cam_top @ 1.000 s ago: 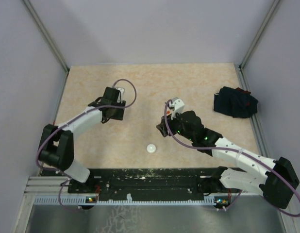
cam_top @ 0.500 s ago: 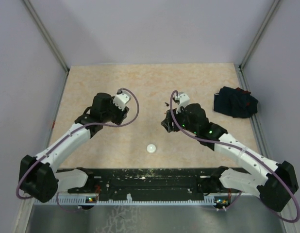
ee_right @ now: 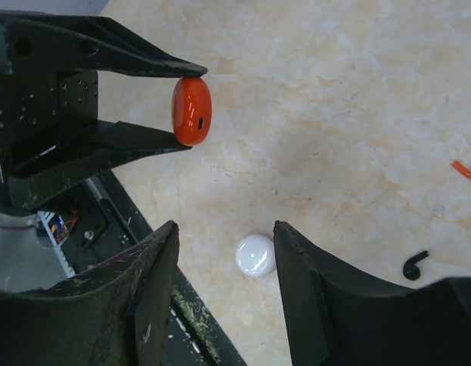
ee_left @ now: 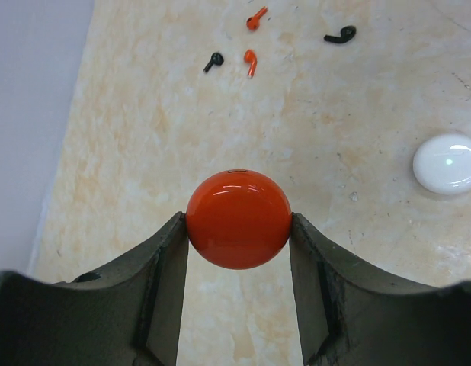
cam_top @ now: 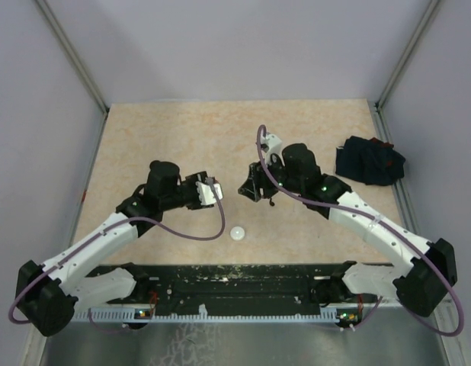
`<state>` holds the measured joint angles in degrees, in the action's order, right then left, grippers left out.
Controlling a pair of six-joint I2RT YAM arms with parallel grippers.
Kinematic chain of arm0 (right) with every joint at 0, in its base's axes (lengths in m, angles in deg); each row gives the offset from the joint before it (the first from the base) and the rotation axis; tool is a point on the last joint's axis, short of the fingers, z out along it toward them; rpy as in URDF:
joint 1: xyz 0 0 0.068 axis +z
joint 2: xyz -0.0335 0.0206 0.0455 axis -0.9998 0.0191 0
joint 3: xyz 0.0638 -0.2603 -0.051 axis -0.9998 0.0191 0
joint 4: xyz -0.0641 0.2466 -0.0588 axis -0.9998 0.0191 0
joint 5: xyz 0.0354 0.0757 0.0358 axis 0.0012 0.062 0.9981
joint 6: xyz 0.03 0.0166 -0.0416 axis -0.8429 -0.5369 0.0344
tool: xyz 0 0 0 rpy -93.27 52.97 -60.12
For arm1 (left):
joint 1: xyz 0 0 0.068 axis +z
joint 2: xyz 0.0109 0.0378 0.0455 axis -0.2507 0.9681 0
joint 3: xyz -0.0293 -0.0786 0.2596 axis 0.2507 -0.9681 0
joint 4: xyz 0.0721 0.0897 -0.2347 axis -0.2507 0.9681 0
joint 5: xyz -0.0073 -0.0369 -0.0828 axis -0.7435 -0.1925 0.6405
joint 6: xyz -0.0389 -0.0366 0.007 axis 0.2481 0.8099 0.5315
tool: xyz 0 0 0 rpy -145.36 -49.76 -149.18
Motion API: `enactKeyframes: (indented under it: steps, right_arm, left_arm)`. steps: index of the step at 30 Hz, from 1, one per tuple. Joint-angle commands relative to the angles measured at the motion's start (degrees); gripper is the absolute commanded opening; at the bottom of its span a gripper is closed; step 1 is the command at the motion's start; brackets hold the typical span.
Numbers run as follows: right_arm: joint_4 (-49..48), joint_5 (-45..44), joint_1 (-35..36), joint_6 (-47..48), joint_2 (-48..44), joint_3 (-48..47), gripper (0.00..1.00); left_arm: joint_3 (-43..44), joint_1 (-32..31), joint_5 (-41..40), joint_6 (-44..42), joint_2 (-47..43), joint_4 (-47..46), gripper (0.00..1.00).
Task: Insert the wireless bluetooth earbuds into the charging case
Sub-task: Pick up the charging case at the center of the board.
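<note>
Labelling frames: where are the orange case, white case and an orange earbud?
orange case [ee_left: 238, 219]: left wrist view, front centre.
white case [ee_left: 446, 163]: left wrist view, top centre.
orange earbud [ee_left: 251, 62]: left wrist view, mid-body.

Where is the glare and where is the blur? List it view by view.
Left wrist: pale glare streaks on top of the red case, a bright spot on the white case; left gripper's fingers dark, little detail. Right wrist: right gripper's fingers dark and underlit, red case sharp with a soft sheen. Top external: even light, faint shadows, no glare.
</note>
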<state>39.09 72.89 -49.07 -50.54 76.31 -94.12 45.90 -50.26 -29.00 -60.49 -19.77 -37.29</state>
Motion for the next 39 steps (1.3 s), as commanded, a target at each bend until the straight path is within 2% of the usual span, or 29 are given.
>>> enactKeyframes:
  steps: [1, 7, 20, 28, 34, 36, 39]
  right_arm:
    - [1.67, 7.65, -0.21, 1.22, 3.24, -4.73, 0.52]
    - [-1.51, 14.69, -0.02, -0.22, 6.22, -5.78, 0.52]
    - [-4.24, 18.03, 0.77, -1.32, 11.44, -7.31, 0.50]
    - [-4.88, 18.31, 0.77, -1.15, 10.93, -6.10, 0.25]
    - [-6.50, 17.40, 0.77, -1.80, 9.70, -4.62, 0.05]
    - [-7.59, 15.57, 0.71, -2.34, 8.66, -3.85, 0.00]
    - [-10.25, 12.84, 0.23, -3.46, 6.86, -2.07, 0.00]
  left_arm:
    - [0.24, -3.47, 1.66, -10.65, -1.64, -1.19, 0.37]
    - [2.01, -7.46, 0.67, -14.30, -0.80, -0.15, 0.37]
    - [4.60, -14.71, -3.80, -19.28, 1.75, 2.43, 0.38]
    - [5.02, -15.77, -4.22, -18.65, 2.30, 2.42, 0.41]
    - [4.48, -16.23, -4.83, -17.81, 2.23, 2.42, 0.48]
    - [4.41, -16.36, -5.27, -16.57, 2.14, 2.47, 0.53]
    - [4.06, -16.33, -6.84, -13.24, 1.69, 1.66, 0.60]
